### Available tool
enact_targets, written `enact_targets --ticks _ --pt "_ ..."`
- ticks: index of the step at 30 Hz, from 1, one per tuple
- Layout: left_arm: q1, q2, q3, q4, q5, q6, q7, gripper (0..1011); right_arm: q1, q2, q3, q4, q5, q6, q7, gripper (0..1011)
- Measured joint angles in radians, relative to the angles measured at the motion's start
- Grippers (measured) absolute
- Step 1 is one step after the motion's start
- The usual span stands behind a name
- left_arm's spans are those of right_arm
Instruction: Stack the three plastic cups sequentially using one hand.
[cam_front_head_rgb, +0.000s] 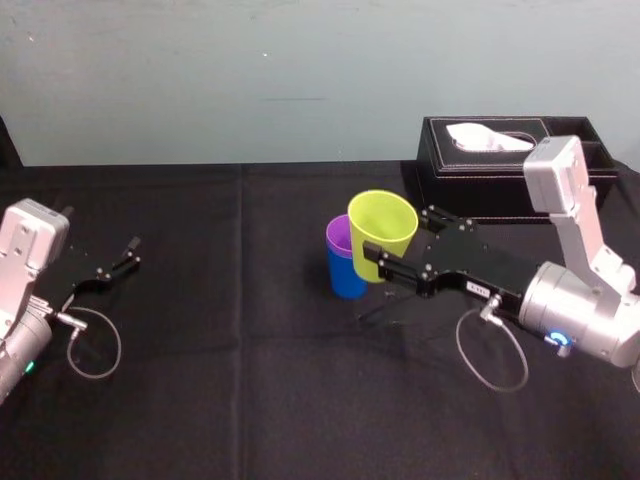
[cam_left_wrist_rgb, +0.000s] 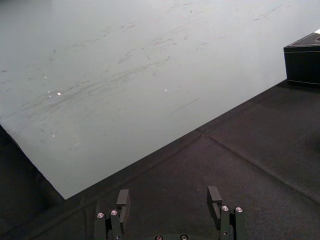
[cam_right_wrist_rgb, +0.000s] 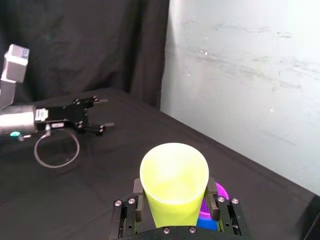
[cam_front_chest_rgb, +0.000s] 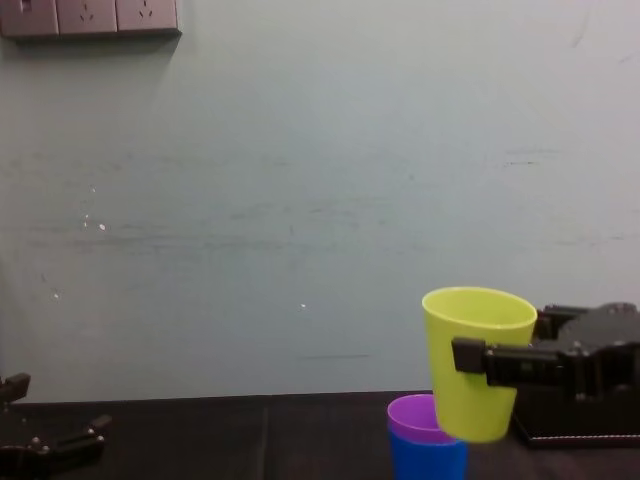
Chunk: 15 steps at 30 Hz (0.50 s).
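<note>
Clamping the yellow-green cup (cam_front_head_rgb: 382, 232) mouth-up, the right gripper (cam_front_head_rgb: 396, 241) holds it just right of the purple cup (cam_front_head_rgb: 337, 236) nested in the blue cup (cam_front_head_rgb: 346, 277). The left gripper (cam_front_head_rgb: 126, 257) sits parted, far left.

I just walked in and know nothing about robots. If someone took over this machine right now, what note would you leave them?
Right gripper: shut on the yellow-green cup, held off the table, slightly tilted.
Left gripper: open, parked on the table's left side.
Done: purple cup sits inside the blue cup, mid-table.
Left: the yellow-green cup's base is level with the purple rim but off to the right. Centre it, lower it in, release.
</note>
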<state>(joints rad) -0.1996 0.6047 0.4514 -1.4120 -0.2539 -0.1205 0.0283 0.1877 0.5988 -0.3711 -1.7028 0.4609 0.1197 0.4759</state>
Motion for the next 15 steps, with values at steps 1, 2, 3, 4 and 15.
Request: enact_targets --ticks 1,2,3,4,15 --pt "0.000 0.000 0.000 0.000 0.000 0.000 0.000 1010 0.005 -0.003 0.000 0.003 0.000 0.002 -0.002 726" --pt "0.000 0.000 0.000 0.000 0.000 0.000 0.000 1010 0.014 -0.009 0.000 0.009 0.000 0.005 -0.005 726" --pt "0.000 0.000 0.000 0.000 0.000 0.000 0.000 1010 0.018 -0.012 -0.001 0.012 0.000 0.007 -0.008 726" --pt "0.000 0.000 0.000 0.000 0.000 0.000 0.000 1010 0.027 -0.018 -0.002 0.018 -0.001 0.010 -0.010 726" --pt "0.000 0.000 0.000 0.000 0.000 0.000 0.000 1010 0.089 -0.063 -0.024 0.077 -0.044 0.014 -0.033 726"
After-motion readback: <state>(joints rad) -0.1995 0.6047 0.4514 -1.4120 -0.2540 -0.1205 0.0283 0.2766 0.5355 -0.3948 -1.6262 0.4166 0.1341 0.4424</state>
